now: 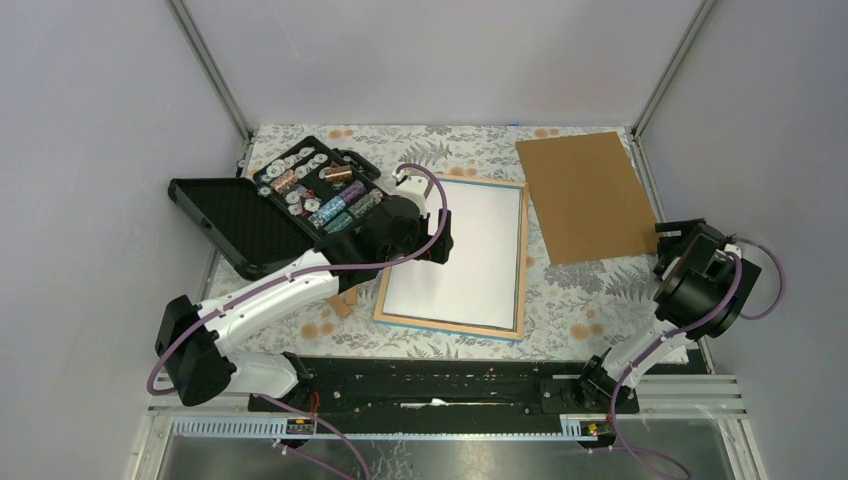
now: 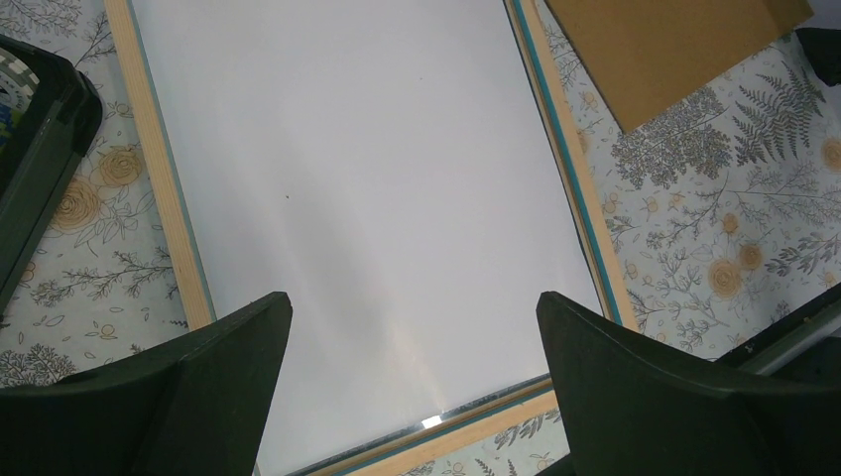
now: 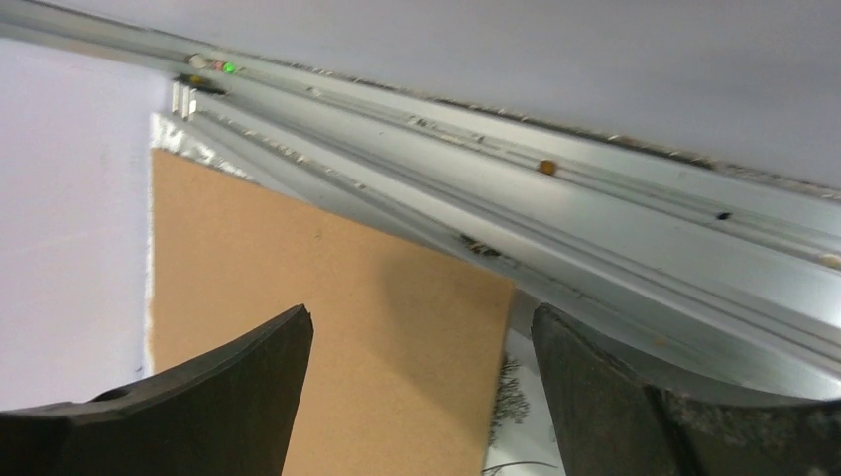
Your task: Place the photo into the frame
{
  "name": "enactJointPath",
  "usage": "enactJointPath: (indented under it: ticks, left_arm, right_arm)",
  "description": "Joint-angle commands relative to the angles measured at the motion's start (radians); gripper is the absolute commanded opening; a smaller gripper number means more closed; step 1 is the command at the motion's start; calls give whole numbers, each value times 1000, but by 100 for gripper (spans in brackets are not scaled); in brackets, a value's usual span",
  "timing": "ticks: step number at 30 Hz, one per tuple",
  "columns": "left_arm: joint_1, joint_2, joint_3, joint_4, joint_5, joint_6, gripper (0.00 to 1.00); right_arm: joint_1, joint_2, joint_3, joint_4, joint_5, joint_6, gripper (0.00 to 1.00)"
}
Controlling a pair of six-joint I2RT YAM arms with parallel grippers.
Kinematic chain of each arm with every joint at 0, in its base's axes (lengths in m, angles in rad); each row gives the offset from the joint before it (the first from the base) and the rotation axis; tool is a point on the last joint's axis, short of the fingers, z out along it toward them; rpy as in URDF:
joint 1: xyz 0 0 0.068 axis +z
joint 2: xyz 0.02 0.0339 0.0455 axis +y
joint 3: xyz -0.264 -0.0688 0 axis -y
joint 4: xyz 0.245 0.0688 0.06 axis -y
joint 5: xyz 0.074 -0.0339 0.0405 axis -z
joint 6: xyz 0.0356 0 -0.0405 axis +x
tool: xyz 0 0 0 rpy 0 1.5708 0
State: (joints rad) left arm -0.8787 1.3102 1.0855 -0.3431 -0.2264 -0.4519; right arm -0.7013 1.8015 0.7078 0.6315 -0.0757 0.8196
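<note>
- The bench (image 1: 600,300) wore a fern-and-flower cloth inside plain grey walls.
- At the far left an open black case (image 1: 230,225) of small parts sat out of the work area.
- The left hand (image 2: 412,307) hung released over the left side of the photo (image 2: 377,178), fingers spread and grasping nothing, probably poised to press or check it.
- The photo lay white side up inside the frame (image 2: 164,198), whose wood rim faced up. This suited loading from the back.
- Its printed side was hidden, and whether every edge sat flush could not be told.
- A small tan piece (image 1: 345,303) under the left arm was too small to identify.
- The brown backing board (image 1: 585,195) lay just beside the frame's right edge, apparently waiting.
- The right hand (image 3: 421,317) hovered released near the board's right edge, holding nothing.
</note>
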Motion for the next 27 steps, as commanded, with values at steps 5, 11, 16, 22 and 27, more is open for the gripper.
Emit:
enactJointPath:
  ticks: [5,11,16,22,27]
  left_arm:
    - [3,-11,25,32,-17,9,98]
    - [4,-15,21,34,-21,10,99]
    - [3,-17,21,34,-25,13,98]
    - [3,-33,20,37,-27,13,98]
    - [3,-57,19,39,-27,14,99]
  right_arm:
    - [-12,83,23,251,-295,78,75]
    - [-15,146,-13,456,-343,173,28]
    - [-15,94,-77,603,-396,247,9]
    - [-17,-177,-147,490,-445,225,1]
    - [-18,-518,-106,82,-418,44,0]
